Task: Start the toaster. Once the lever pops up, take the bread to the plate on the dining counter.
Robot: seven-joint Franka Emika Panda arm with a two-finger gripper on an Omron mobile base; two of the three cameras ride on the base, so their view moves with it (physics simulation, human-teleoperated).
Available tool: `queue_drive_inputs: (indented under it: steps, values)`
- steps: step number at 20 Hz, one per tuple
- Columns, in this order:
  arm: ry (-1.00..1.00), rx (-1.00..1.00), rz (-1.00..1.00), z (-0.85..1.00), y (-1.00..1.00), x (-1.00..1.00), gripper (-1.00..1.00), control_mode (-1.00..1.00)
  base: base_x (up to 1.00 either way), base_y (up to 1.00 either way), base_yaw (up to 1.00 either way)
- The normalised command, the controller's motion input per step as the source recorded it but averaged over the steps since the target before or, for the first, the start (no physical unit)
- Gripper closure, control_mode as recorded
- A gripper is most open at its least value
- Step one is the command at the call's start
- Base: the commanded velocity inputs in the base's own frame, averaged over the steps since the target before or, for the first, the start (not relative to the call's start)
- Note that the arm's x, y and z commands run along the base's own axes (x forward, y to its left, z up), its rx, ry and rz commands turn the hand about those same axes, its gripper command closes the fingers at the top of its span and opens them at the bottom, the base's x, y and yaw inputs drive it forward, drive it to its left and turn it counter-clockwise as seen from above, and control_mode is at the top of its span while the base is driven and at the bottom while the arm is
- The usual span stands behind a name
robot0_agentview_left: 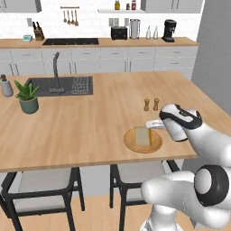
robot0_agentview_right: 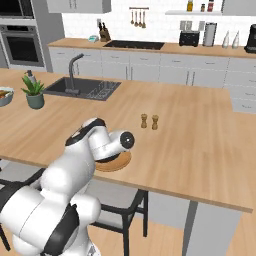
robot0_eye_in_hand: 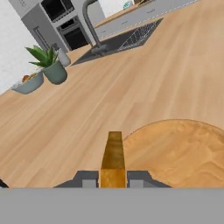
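You've got the thin square tan bread slice with the orange-brown crust (robot0_eye_in_hand: 113, 159) pinched edge-on between the two dark finger tips of the gripper (robot0_eye_in_hand: 113, 180), one tip on each flat face, in the hand view. The slice sticks out ahead of the tips along the gripper axis, its far end over bare wood, just beside the rim of the flat round light-brown wooden plate (robot0_eye_in_hand: 183, 148). From the left base camera the bread (robot0_agentview_left: 142, 135) sits over the plate (robot0_agentview_left: 135, 145), with the gripper (robot0_agentview_left: 155, 124) coming in from the plate's right; you can't tell from here whether the slice touches the plate surface. The plate is on the broad light-wood dining counter (robot0_agentview_left: 90, 122), near its front edge, with two small brown shakers (robot0_agentview_left: 151, 104) just behind it. The inset dark sink (robot0_agentview_left: 63, 85) and the green potted plant (robot0_agentview_left: 28, 97) are well apart to the left. The small black toaster (robot0_agentview_left: 119, 32) is on the back worktop, far from the gripper.
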Motion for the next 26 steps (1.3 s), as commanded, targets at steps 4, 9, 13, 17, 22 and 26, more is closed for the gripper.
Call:
queue_drive_inputs:
  steps: [4, 9, 13, 17, 22, 26]
  values:
    - [0.0, 0.04, 0.0, -0.12, 0.04, 0.52, 1.0, -1.0, 0.0, 0.0, 0.0]
    - [0.0, 0.01, 0.0, -0.32, 0.0, 0.33, 1.0, -1.0, 0.0, 0.0, 0.0]
    - [0.0, 0.0, 0.0, -0.33, 0.0, 0.25, 1.0, -1.0, 0.0, 0.0, 0.0]
    - [0.0, 0.0, 0.0, -0.41, 0.0, -0.01, 1.0, -1.0, 0.0, 0.0, 0.0]
    - [0.0, 0.0, -0.01, -0.35, 0.0, -0.15, -1.0, -1.0, 0.0, 0.0, 0.0]
    - [0.0, 0.0, -0.05, -0.14, 0.0, -0.01, -1.0, -1.0, 0.0, 0.0, 0.0]
